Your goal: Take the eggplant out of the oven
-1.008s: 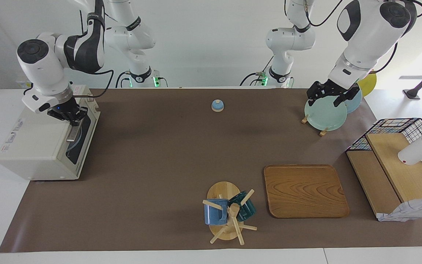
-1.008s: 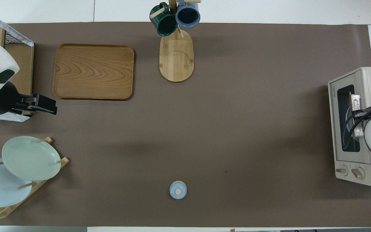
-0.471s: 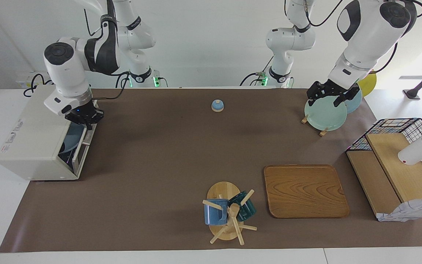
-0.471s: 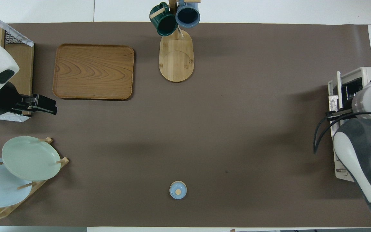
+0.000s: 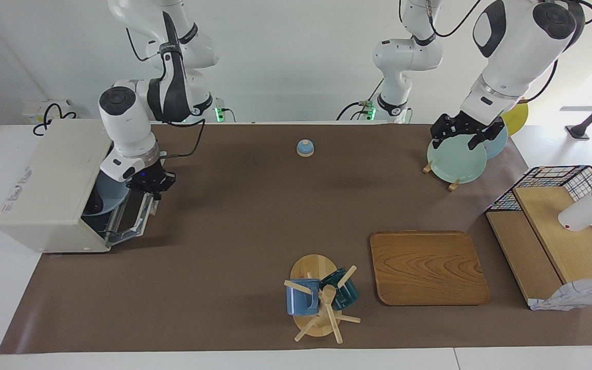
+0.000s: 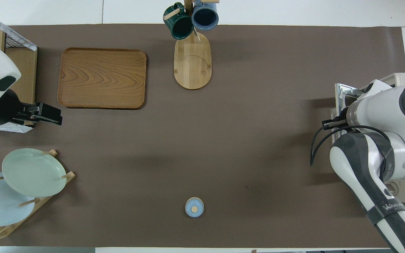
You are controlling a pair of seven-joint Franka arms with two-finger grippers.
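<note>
Only the facing view sees inside the boxy cream-white oven [image 5: 49, 185]: a blue plate [image 5: 107, 194] there, right tool [image 5: 151, 187] pinching its half-dropped door's handle, left tool [image 5: 463, 134] open and empty.

Robot lab, staged as kitchen | plain white walls, brown mat [image 5: 234, 216] over white table | oven [image 5: 49, 190], plate rack [image 5: 455, 154], mug tree [image 5: 319, 303] laid out

Oven [image 5: 49, 190] at right arm's end of table, plate [image 5: 102, 192] inside, door [image 5: 134, 216] dropped open
</note>
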